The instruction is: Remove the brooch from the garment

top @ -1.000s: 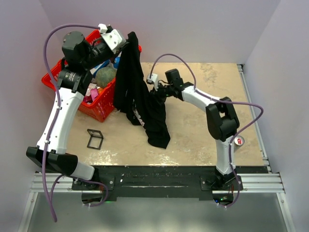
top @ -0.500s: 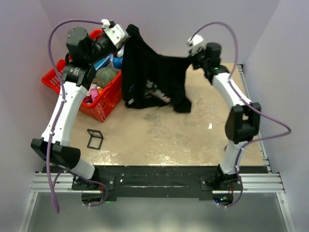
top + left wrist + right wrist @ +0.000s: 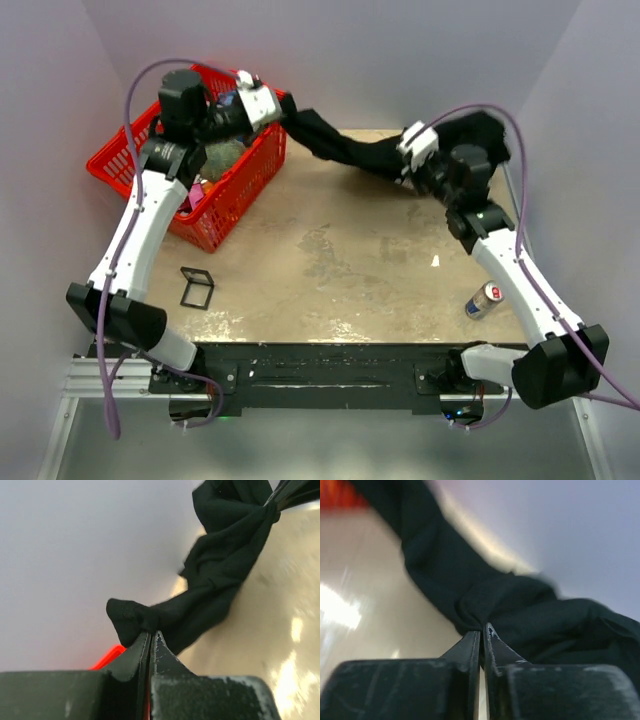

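The garment [image 3: 345,148], a black T-shirt, hangs bunched and stretched in the air between my two grippers at the back of the table. My left gripper [image 3: 283,105] is shut on its left end, above the basket's right rim; in the left wrist view the fingertips [image 3: 150,636] pinch a black fold of the garment [image 3: 215,580]. My right gripper [image 3: 408,170] is shut partway along it, with more cloth spreading to the right past the gripper; the right wrist view shows cloth [image 3: 520,605] clamped at the fingertips [image 3: 482,629]. The brooch and the floral print are hidden in the folds.
A red basket [image 3: 235,190] filled with several items stands at the back left. A small black frame [image 3: 196,288] lies flat on the table at the front left. A can [image 3: 484,299] lies near the right arm at the front right.
The right gripper closed on the shirt and pulled it rightward. The shirt went from hanging down to being drawn into a tight band. The right arm swung nearer, uncovering the can.
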Action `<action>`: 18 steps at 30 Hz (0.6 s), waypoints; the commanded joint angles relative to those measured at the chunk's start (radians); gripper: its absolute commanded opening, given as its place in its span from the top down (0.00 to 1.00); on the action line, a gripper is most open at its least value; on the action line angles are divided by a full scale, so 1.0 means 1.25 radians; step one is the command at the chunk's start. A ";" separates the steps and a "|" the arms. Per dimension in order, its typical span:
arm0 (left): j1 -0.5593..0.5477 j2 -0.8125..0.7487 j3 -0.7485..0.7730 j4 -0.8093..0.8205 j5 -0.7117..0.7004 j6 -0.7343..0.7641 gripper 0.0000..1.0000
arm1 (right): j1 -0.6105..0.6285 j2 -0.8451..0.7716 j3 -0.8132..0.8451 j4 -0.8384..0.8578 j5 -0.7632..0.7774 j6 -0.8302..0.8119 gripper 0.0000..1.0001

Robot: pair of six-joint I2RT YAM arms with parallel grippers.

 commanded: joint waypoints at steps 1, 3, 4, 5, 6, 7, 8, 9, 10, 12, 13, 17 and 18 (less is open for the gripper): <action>-0.038 -0.115 -0.131 -0.240 0.011 0.215 1.00 | 0.026 -0.061 -0.112 -0.265 -0.112 -0.034 0.74; -0.043 -0.150 -0.204 -0.291 0.001 0.281 1.00 | 0.025 -0.061 -0.110 -0.349 -0.140 -0.022 0.58; -0.044 -0.158 -0.225 -0.320 -0.009 0.291 1.00 | 0.025 -0.057 -0.087 -0.372 -0.151 -0.018 0.48; -0.044 -0.170 -0.261 -0.322 -0.013 0.284 1.00 | 0.023 -0.040 -0.067 -0.387 -0.142 0.001 0.46; -0.044 -0.174 -0.275 -0.313 -0.014 0.271 1.00 | 0.016 -0.030 -0.042 -0.406 -0.142 0.012 0.45; -0.044 -0.177 -0.287 -0.303 -0.019 0.256 1.00 | -0.007 -0.017 0.013 -0.407 -0.150 0.028 0.44; -0.044 -0.178 -0.304 -0.290 -0.020 0.221 1.00 | -0.024 0.011 0.040 -0.405 -0.176 0.064 0.43; -0.044 -0.178 -0.313 -0.265 -0.019 0.205 1.00 | -0.036 0.031 0.064 -0.401 -0.185 0.081 0.43; -0.044 -0.178 -0.320 -0.251 -0.018 0.191 1.00 | -0.055 0.047 0.107 -0.401 -0.194 0.096 0.43; -0.044 -0.180 -0.345 -0.208 -0.013 0.149 1.00 | -0.057 0.087 0.128 -0.401 -0.188 0.104 0.44; -0.044 -0.182 -0.351 -0.197 -0.011 0.138 1.00 | -0.057 0.096 0.125 -0.395 -0.173 0.102 0.44; -0.044 -0.186 -0.379 -0.162 -0.032 0.118 1.00 | -0.069 0.143 0.082 -0.322 -0.074 0.118 0.48; -0.044 -0.188 -0.381 -0.155 -0.042 0.119 1.00 | -0.093 0.173 0.081 -0.314 -0.077 0.129 0.50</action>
